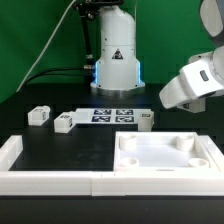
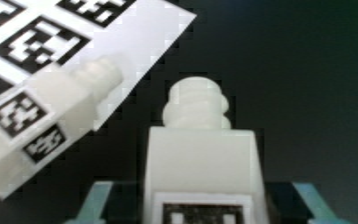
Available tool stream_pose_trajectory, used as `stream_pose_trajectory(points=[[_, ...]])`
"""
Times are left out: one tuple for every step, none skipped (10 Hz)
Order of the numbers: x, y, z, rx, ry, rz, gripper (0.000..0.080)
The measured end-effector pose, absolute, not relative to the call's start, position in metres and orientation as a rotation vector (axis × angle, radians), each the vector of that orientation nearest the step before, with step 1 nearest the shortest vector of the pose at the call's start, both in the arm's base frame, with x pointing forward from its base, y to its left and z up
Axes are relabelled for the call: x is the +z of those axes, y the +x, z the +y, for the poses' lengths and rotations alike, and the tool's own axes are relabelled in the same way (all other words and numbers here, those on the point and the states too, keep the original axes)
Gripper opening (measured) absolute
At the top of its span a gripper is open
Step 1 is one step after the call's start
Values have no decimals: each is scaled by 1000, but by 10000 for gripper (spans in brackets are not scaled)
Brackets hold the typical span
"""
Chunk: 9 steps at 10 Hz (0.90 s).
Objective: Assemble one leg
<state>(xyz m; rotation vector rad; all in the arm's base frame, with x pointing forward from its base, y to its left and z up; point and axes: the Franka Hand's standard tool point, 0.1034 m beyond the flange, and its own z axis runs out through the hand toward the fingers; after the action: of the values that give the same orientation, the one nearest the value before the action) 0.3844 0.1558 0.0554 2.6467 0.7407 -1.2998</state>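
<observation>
In the wrist view a white leg with a ribbed peg end and a square tag sits between my gripper's teal fingers. The jaws are closed on it. A second leg with tags lies beside the marker board. In the exterior view my gripper hangs at the right, above the table, and partly hides the leg it holds. Three more legs show in the exterior view: one by the marker board, one and one.
The marker board lies in front of the robot base. A large white tray-like piece with recesses lies at the front right. A white frame runs along the front left. The table is black.
</observation>
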Motion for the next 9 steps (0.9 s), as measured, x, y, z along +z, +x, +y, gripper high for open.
stream_pose_trajectory(points=[[53, 382, 156, -1295, 2647, 718, 291], [46, 391, 160, -1167, 2725, 735, 291], [48, 396, 158, -995, 2809, 739, 291], [49, 394, 155, -891, 2852, 744, 291], [50, 401, 153, -707, 2930, 698, 291], [61, 400, 143, -568, 2978, 614, 291], [73, 406, 141, -477, 2999, 610, 291], [85, 424, 141, -305, 3044, 592, 291], [91, 434, 138, -169, 3075, 571, 291]])
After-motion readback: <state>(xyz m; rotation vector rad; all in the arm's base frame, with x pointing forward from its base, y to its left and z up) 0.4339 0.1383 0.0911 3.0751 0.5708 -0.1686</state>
